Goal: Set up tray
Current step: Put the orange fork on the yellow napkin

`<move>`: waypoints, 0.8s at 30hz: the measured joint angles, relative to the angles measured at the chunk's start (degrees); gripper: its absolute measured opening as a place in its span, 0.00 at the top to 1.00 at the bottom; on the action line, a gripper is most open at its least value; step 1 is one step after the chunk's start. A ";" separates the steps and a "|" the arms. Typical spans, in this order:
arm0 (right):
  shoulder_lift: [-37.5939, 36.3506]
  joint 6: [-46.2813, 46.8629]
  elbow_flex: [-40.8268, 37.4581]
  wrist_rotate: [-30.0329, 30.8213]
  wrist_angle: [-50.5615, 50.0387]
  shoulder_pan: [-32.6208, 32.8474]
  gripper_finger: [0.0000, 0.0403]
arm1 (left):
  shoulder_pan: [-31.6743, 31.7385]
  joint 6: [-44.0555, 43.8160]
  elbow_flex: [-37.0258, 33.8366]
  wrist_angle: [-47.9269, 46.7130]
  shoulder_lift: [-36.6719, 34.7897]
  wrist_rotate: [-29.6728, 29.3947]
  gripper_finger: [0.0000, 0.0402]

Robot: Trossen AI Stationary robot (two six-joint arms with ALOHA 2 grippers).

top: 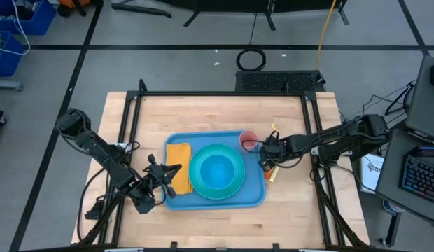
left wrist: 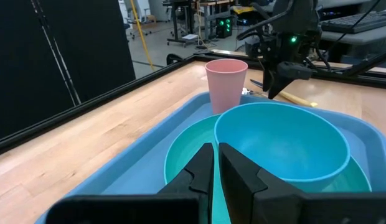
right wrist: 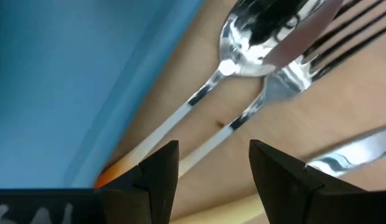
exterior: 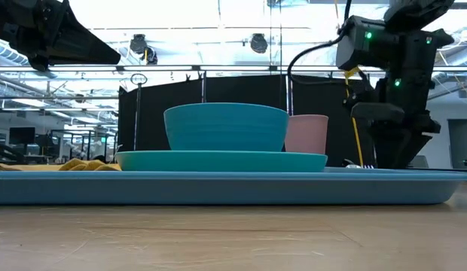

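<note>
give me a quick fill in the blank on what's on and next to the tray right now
1. The blue bowl sits on the teal ____, which rests on the tray.
2. The cup standing at the tray's corner is ____ in colour.
3. The yellow napkin lies ____ the tray, beside the plate.
4. The right tool hangs open over a fork and a ____ lying on the wooden table off the tray.

Missing words: plate; pink; on; spoon
</note>
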 joint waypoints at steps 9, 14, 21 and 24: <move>1.87 -1.11 0.00 -0.01 0.42 -1.32 0.54 | 0.01 0.15 -0.02 -0.02 0.00 0.48 0.92; 3.77 -1.99 0.12 -0.01 1.28 -1.82 0.54 | 0.01 0.12 -0.02 0.00 0.00 0.51 0.92; 4.91 -2.93 0.17 -0.08 2.29 -2.04 0.54 | 0.01 0.13 -0.02 0.00 0.00 0.69 0.92; 4.68 -3.31 0.15 -0.13 2.46 -2.04 0.58 | 0.01 0.13 -0.02 0.00 0.00 0.69 0.92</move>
